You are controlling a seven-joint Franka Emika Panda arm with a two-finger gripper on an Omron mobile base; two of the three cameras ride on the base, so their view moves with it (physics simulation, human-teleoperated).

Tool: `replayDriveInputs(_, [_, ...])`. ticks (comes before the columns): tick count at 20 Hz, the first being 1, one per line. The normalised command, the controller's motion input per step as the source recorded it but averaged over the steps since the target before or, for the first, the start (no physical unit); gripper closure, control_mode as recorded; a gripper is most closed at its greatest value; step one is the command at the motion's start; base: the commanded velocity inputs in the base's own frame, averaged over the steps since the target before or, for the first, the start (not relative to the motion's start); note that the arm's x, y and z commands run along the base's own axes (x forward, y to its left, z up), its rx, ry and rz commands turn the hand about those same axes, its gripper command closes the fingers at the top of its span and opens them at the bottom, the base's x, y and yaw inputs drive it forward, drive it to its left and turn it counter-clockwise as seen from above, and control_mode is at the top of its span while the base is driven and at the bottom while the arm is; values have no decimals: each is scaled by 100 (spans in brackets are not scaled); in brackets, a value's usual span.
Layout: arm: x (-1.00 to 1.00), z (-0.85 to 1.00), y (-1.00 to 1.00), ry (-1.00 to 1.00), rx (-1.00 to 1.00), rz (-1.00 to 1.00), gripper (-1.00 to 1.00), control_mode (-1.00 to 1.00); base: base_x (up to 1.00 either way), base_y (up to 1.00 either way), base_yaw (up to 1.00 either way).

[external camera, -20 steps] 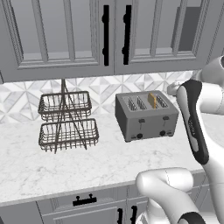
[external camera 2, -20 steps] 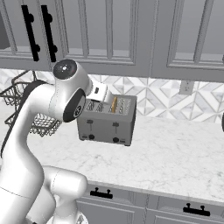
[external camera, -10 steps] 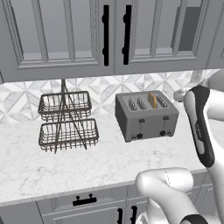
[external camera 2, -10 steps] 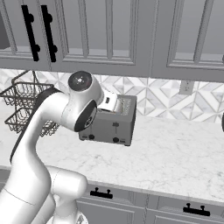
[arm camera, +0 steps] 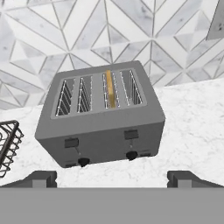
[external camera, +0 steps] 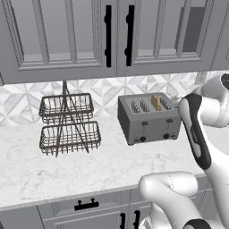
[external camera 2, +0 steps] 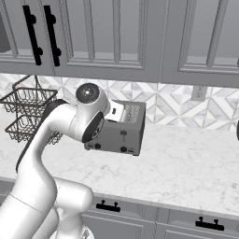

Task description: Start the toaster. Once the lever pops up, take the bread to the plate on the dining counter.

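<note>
The dark-grey four-slot toaster stands on the marble worktop against the tiled wall. The bread, a thin golden-tan slice, stands upright in the third slot from the left. In the hand view the toaster lies straight ahead with the bread in its slot, and both front levers sit high. My gripper is open and holds nothing, hovering in front of and above the toaster and apart from it. In the right base view my arm covers the left part of the toaster. The plate and the dining counter are out of view.
A two-tier black wire basket stands left of the toaster, its corner at the hand view's left edge. Grey upper cabinets hang above. A wall outlet sits right of the toaster. Bare worktop spreads to the right.
My arm has swung toward the toaster: its elbow has moved right in the right base view and now covers more of the toaster. The gripper stays open; toaster and bread have not moved.
</note>
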Motion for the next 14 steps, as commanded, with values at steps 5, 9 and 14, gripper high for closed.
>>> replayDriveInputs(5, [52,-26,13,0,2,1,-100,-100,0,0,0])
replayDriveInputs(9, [38,-27,0,0,0,2,-100,-100,0,0,0])
replayDriveInputs(14, [42,-21,0,0,0,1,-100,-100,0,0,0])
